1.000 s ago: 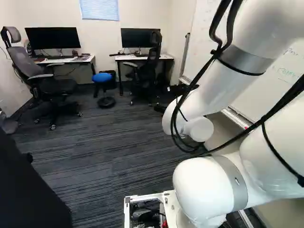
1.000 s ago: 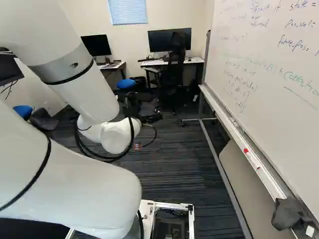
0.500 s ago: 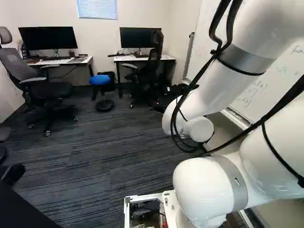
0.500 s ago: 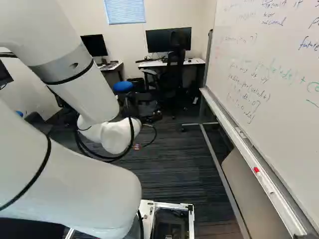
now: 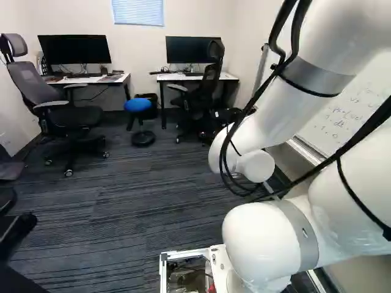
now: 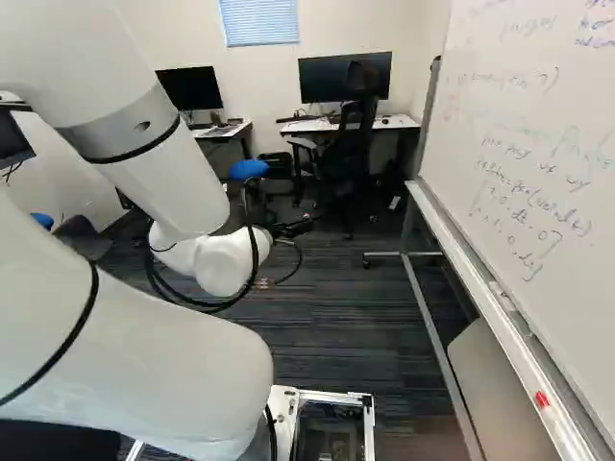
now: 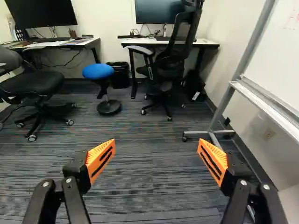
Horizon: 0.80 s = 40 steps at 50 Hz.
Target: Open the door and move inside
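Pincer [image 6: 291,229]: open; in the wrist view, the pincer [image 7: 156,143] holds nothing, and floor shows between its fingers.
Orange pads [image 7: 99,158]: wide apart, facing each other across the opening.
Arm [image 6: 125,355]: rises at the near end, its elbow bent; black cables loop beside it.
Base frame [image 5: 182,253]: near, at the arm's foot.
Door: position cannot be told from these views.
Carpet [image 7: 131,186]: dark, striped, running from near to far.
Left desk [image 5: 91,79]: far left, against the wall; left monitor [image 5: 74,52] on top.
Grey-backed chair [image 5: 36,82]: left, in front of the left desk, on casters.
Blue stool [image 5: 138,104]: far, between the two desks, upright on a round black base.
Bin [image 7: 120,77]: just beside the stool, near the far wall.
Right desk [image 5: 177,77]: far, right of the stool; right monitor [image 5: 186,49] on top.
Black chair [image 5: 204,91]: in front of the right desk.
Window blind [image 6: 259,21]: far wall, above desk level.
Whiteboard [image 6: 480,144]: right side, extending near to far, with handwriting.
Whiteboard tray [image 6: 483,288]: along the board's lower edge; red item [image 6: 541,399] at its near part.
Stand foot [image 7: 205,132]: on the carpet at the board's far end.
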### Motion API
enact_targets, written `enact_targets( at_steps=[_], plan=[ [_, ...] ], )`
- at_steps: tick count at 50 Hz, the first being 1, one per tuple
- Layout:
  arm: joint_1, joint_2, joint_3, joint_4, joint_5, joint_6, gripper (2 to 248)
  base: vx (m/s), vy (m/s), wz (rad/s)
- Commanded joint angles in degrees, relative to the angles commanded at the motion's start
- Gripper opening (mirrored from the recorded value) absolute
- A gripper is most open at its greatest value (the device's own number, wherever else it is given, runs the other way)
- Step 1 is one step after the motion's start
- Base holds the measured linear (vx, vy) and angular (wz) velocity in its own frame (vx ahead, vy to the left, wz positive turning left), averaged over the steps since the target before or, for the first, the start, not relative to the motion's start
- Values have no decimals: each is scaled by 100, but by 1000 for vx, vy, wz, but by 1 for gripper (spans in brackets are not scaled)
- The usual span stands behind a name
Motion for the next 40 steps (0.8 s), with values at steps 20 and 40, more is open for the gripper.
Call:
enact_targets(
  at_steps=[20,40],
  plan=[
    [0,0,0,0,0,0,247,225,39,178],
    [0,0,0,0,0,0,247,226,38,172]
  ],
)
